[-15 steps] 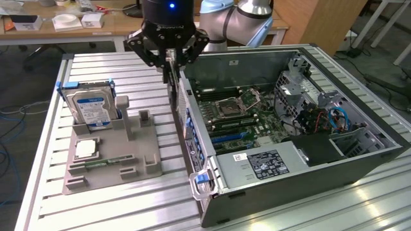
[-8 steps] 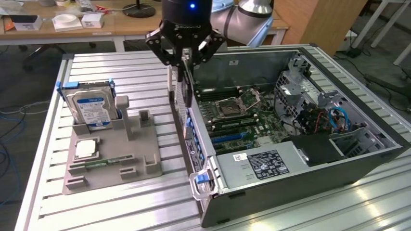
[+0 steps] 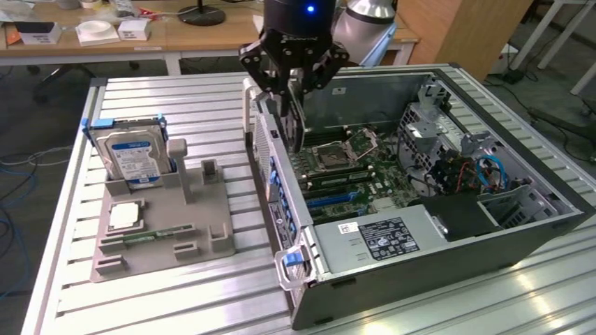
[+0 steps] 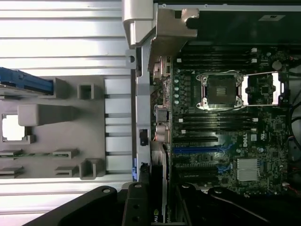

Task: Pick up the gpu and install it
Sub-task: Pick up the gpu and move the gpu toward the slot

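My gripper [image 3: 293, 82] hangs over the rear edge of the open computer case [image 3: 521, 230], shut on the gpu [image 3: 292, 122]. The gpu is a thin dark card held on edge and pointing down toward the motherboard [image 3: 359, 174]. In the wrist view the gpu [image 4: 158, 207] runs out from between my black fingers [image 4: 136, 205], its lower edge just above the case's rear wall [image 4: 141, 108] and near the blue expansion slots [image 4: 195, 151]. The card is not touching a slot that I can see.
A grey parts holder [image 3: 209, 223] sits at the exterior view's left of the case, carrying a hard drive with a blue label [image 3: 133, 157], a processor chip [image 3: 124, 215] and a memory stick [image 3: 156, 234]. The processor socket [image 4: 221, 90] is open. Cables [image 3: 489, 171] lie at the case's right end.
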Controlling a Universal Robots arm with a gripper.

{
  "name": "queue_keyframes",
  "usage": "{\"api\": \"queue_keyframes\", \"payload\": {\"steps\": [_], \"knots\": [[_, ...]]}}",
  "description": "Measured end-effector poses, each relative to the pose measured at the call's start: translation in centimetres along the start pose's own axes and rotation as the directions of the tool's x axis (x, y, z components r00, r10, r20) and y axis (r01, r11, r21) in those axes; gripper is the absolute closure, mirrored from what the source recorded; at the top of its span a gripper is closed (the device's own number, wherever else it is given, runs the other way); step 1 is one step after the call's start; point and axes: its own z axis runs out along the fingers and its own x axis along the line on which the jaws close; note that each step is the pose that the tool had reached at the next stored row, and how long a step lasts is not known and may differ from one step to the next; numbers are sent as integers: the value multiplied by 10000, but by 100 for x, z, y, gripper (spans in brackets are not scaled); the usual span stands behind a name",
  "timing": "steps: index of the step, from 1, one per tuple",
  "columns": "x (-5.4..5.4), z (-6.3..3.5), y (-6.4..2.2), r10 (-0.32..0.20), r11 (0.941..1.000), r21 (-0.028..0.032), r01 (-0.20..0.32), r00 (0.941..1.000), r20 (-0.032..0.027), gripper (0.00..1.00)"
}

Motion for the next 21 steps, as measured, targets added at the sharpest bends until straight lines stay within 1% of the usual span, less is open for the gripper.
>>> {"api": "queue_keyframes", "payload": {"steps": [21], "knots": [[-812,18,30,0,10000,0,0,10000,1,73]]}}
